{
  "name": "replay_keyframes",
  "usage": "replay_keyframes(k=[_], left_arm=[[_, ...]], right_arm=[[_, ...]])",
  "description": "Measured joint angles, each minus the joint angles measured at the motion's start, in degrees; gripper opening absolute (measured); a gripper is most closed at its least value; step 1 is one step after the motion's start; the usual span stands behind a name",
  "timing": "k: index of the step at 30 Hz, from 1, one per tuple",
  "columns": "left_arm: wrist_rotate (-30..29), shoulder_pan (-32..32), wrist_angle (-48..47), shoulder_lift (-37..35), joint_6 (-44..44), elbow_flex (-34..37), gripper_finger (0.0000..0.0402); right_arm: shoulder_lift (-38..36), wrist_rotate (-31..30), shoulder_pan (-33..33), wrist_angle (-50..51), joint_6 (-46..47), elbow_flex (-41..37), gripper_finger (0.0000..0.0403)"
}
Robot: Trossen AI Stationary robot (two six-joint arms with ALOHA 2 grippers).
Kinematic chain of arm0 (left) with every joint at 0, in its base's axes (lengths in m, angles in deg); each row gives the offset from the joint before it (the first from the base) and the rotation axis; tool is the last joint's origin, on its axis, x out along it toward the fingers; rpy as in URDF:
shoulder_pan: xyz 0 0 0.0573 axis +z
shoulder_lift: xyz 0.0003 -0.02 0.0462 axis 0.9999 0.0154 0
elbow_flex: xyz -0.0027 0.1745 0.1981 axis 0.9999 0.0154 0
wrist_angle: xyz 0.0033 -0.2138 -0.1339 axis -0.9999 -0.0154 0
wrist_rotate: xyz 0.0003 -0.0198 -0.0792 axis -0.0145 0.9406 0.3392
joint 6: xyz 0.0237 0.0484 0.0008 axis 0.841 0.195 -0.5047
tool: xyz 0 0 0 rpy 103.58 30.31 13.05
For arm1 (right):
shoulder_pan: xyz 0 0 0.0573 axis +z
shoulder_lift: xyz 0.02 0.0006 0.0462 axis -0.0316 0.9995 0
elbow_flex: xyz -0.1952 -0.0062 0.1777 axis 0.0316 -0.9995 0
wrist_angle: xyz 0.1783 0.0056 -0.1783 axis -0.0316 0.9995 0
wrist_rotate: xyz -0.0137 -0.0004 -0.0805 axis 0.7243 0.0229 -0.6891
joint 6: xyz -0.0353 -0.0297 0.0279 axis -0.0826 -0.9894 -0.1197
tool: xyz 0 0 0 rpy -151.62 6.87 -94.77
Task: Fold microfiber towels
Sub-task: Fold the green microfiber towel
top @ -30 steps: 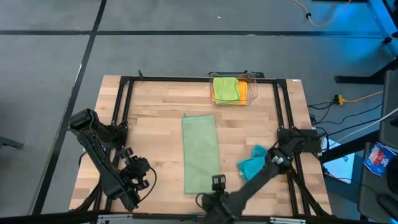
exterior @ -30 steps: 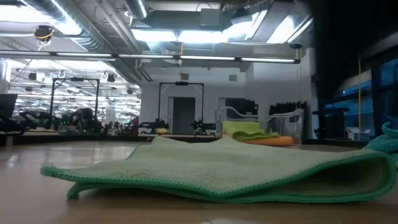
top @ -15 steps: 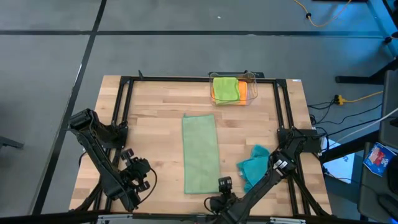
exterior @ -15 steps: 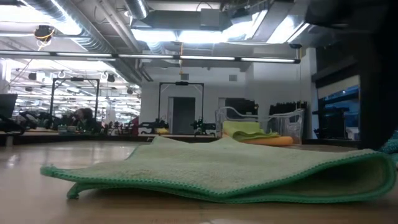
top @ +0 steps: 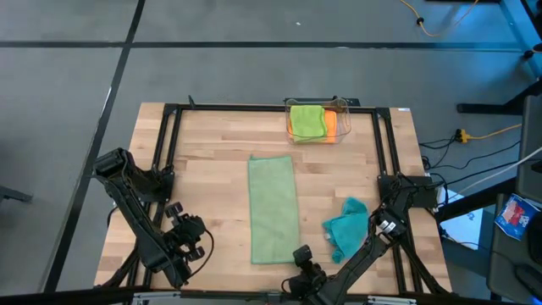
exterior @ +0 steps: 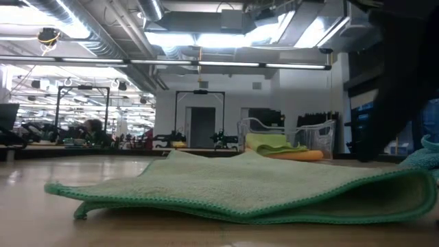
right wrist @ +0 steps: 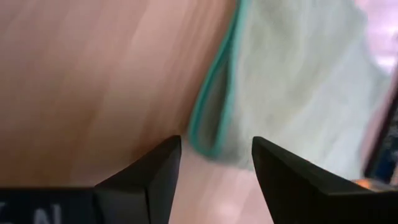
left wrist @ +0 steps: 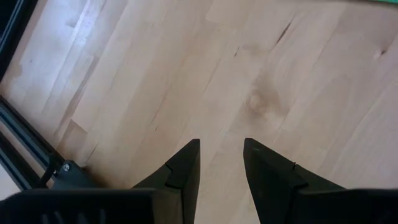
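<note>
Right gripper [top: 306, 264] has drifted rightward along near edge, jaws apart, empty; sage towel [top: 272, 207] folded once mid-table; left gripper [top: 185, 237] idle, jaws apart; next: grip near end for second fold.

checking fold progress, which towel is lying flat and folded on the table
The pale sage green towel, a long folded strip mid-table; the teal one lies crumpled, the others sit in the bin.

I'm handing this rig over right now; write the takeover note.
Left gripper: open, empty, parked over bare table at the near-left.
Right gripper: open, empty, at the sage towel's near corner.
Sage green towel: folded in half, mid-table.
Teal towel: crumpled to its right.
Lime towel and orange towel: in the clear bin.
Left: finish the sage fold, then fold the teal one.
</note>
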Motion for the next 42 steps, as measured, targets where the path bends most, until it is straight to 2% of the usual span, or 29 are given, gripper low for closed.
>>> replay_keyframes(k=[4, 11, 16, 22, 26, 33, 39, 42], left_arm=[[-0.02, 0.0, 0.02, 0.0, -0.02, 0.0, 0.0115], [-0.04, 0.0, 0.45, 0.0, -0.18, 0.0, 0.0115], [-0.04, 0.0, 1.22, 0.0, -0.18, 0.0, 0.0115], [-0.06, 0.0, 1.37, 0.0, -0.18, 0.0, 0.0115], [-0.11, 0.0, 1.45, 0.0, -0.18, 0.0, 0.0115], [-2.64, 0.0, 1.6, 0.0, -0.16, 0.0, 0.0115], [-4.45, 0.0, 1.96, 0.0, -0.13, 0.0, 0.0115], [-4.53, 0.0, 2.41, 0.0, 0.24, 0.0, 0.0115]], right_arm=[[0.21, -2.62, -0.05, -1.15, -3.37, -0.09, 0.0204], [0.18, -0.89, -0.47, -0.46, -6.79, -0.53, 0.0204], [0.18, -2.18, -0.44, -0.99, -10.46, -0.66, 0.0204], [0.18, -2.15, -0.49, -2.28, -10.7, -0.66, 0.02], [0.18, -1.86, -0.49, -2.91, -8.41, -0.66, 0.0164], [0.27, -1.15, -0.49, -2.98, 1.0, -0.68, 0.0086], [0.27, 2.18, -1.56, -2.96, 8.6, -0.63, 0.0019], [0.27, 2.4, -2.13, -2.59, 9.02, -0.09, 0.001]])
